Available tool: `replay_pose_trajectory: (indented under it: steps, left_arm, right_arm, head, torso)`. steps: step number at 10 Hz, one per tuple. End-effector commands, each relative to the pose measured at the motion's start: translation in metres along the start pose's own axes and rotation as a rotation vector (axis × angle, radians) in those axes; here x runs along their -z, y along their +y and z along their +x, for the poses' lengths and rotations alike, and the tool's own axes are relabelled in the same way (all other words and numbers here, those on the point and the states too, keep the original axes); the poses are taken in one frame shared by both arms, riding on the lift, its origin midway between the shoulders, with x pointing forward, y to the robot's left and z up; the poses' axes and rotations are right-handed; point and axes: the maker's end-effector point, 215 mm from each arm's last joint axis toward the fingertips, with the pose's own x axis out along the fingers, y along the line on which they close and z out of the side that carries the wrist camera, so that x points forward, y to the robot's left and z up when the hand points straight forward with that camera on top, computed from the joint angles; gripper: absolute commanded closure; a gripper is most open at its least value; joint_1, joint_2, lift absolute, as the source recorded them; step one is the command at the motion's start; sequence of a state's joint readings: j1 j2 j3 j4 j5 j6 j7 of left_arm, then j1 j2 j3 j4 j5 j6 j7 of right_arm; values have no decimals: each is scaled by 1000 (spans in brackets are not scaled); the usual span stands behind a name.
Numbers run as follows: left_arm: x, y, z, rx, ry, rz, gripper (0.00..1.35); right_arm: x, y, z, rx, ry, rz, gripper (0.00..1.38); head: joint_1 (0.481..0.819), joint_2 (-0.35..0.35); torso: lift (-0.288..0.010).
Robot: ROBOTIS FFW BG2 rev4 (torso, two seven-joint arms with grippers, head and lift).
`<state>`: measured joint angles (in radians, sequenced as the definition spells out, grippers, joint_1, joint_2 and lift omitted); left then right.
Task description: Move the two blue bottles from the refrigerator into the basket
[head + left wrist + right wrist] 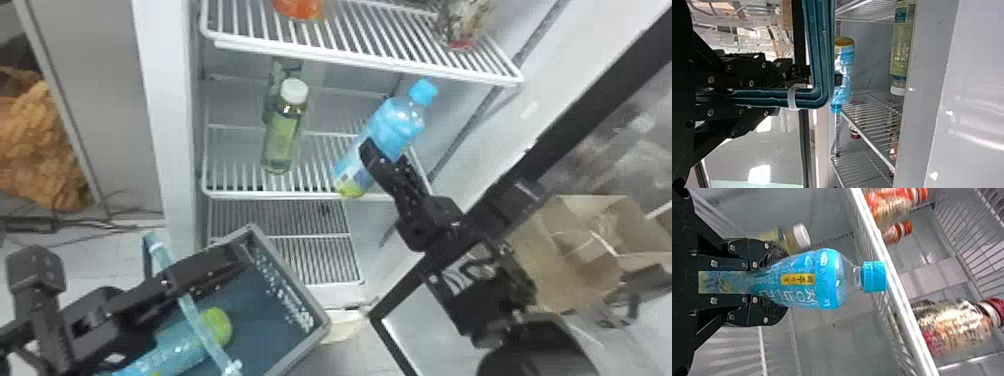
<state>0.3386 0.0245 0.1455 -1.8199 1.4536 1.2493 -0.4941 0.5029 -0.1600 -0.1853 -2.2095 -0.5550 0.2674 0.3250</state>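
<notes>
Bottle point(395, 120) in right pincer point(385, 151), seemingly aloft

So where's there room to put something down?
On the shelf between the white-capped bottle and the tilted blue one, or in the basket past the lying bottle's green end. The handle side's crowded.
</notes>
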Motion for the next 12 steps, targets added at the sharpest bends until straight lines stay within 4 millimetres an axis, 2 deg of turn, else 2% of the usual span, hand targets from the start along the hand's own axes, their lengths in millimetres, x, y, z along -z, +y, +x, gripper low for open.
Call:
replay_pose_trajectory:
  steps: [1,3,6,8,9,10,11,12]
  left_arm:
    - [1,0,1,3,0,-2,1164]
    - [1,1,1,3,-2,-7,1164]
    - [1,1,0,3,-5,-8,1164]
    - [0,0,0,7,-7,-8,1164]
    - [-1,0,0,8,-13,-9,1164]
    - [-2,0,-2,7,-16,-7,1164]
    - [-1,0,-2,9,-15,-11,1164]
    - [0,0,-3,10,-17,-16,1164]
  right_arm:
    - [10,27,-14,-48,37,64,1277]
    - [25,68,-26,-131,95,136,1277]
    - [65,128,-42,-267,236,249,1277]
    - [92,154,-55,-334,345,278,1277]
    - [103,160,-65,-347,395,277,1277]
    - [115,156,-74,-340,444,263,1065]
    - [125,148,-80,-335,479,252,525]
    - [127,147,-81,-337,484,249,101]
  head:
    - [695,-321]
    - [695,-295]
    - [695,-221]
    - [695,-168]
    - [695,-141]
    - [695,-131]
    - [695,-120]
    - [695,-122]
  torso:
    - [-216]
    - [-216]
    - [-216]
    - [-216]
    - [-216]
    - [-216]
    - [-216]
    - [-216]
